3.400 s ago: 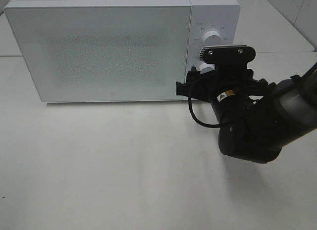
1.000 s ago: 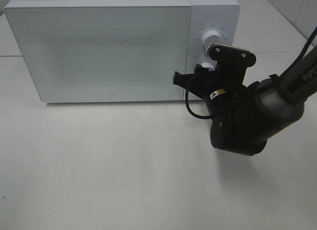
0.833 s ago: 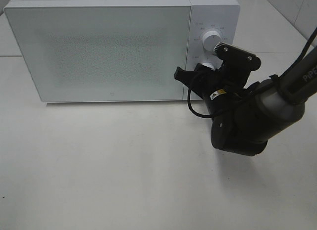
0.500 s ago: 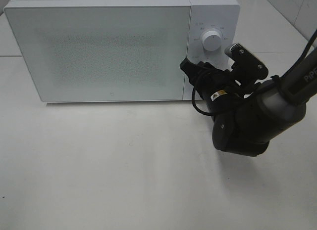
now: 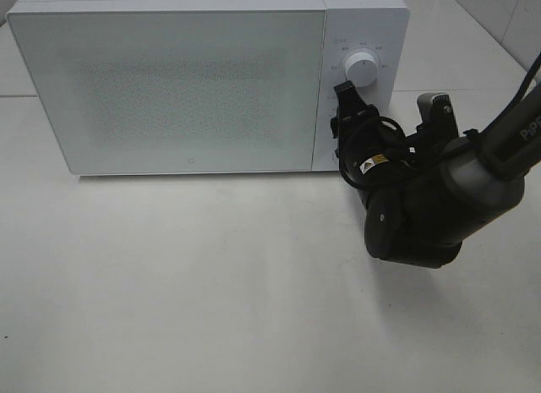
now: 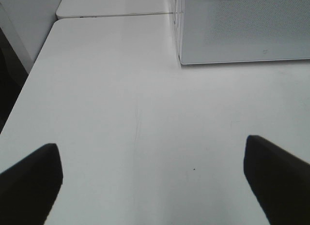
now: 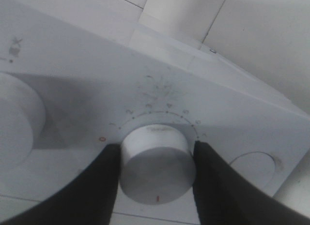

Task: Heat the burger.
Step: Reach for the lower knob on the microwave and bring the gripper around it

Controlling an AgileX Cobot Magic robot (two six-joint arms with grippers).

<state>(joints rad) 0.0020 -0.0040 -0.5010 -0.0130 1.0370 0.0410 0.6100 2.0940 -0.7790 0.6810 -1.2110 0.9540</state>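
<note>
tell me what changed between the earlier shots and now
The right end effector, clamped on the microwave's lower knob, rolled clockwise in the high view. Its visible finger went from pointing left to pointing up, and the camera mount swung from on top to the right side. It seems to have been on that knob already. The microwave stayed put, and its door stayed shut.

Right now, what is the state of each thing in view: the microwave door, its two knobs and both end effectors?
Microwave door: shut.
Upper knob: free, nothing touches it.
Lower knob: clasped on both sides.
Right end effector: closed on the lower knob.
Left end effector: wide open, holds nothing, over the bare table.
</note>
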